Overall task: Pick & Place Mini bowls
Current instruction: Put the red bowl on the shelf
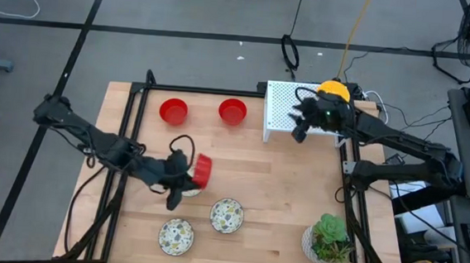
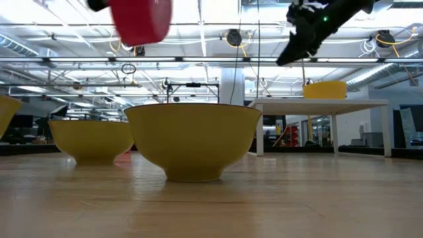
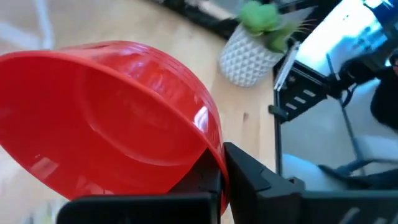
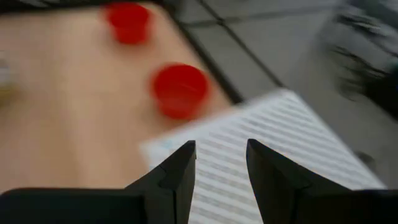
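- Wooden desk (image 1: 281, 184).
- Two red bowls (image 1: 173, 110) (image 1: 232, 111) and white rack (image 1: 284, 110) beyond the left tool (image 1: 184, 176).
- Two speckled bowls (image 1: 227, 215) (image 1: 176, 236) and potted plant (image 1: 327, 239) nearer.

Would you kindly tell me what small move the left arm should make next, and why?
Probably carry on toward wherever it is to be set down: the left gripper holds a tilted plain red round bowl clear of the wooden table, so it is lifted but not yet placed.
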Action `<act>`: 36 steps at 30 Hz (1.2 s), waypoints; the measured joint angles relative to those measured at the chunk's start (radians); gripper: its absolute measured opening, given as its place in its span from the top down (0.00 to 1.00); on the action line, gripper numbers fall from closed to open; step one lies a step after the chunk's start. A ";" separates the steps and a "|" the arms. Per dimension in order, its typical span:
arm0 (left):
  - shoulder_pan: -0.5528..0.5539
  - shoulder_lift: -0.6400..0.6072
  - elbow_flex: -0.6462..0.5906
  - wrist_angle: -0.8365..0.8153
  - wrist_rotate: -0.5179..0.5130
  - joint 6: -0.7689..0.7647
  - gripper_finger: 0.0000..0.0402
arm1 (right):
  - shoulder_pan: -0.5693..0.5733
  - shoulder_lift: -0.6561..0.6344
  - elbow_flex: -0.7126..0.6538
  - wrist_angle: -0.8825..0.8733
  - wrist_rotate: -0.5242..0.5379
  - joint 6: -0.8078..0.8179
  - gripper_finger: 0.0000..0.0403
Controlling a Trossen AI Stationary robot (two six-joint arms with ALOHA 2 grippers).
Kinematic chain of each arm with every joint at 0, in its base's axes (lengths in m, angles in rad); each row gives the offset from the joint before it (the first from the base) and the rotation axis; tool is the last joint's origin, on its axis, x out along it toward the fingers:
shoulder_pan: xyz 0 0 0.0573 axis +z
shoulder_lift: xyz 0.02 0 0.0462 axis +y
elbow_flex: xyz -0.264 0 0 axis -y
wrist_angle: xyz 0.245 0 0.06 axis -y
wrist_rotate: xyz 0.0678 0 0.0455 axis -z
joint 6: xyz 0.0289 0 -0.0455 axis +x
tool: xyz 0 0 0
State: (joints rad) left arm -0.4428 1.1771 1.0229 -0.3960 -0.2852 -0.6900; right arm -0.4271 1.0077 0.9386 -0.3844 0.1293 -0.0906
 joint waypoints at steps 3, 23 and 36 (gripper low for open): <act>0.033 0.027 0.000 0.069 0.074 0.202 0.98 | 0.030 0.000 0.000 0.050 -0.153 0.000 0.68; 0.349 0.397 0.000 0.347 0.492 1.279 0.98 | 0.222 0.001 -0.274 0.496 -0.385 -0.113 0.68; 0.414 0.702 0.330 -0.068 0.346 1.309 0.98 | 0.280 0.001 -0.274 0.454 -0.202 -0.159 0.68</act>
State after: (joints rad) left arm -0.0292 1.8793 1.3527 -0.4640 0.0612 0.6192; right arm -0.1468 1.0084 0.6643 0.0692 -0.0728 -0.2501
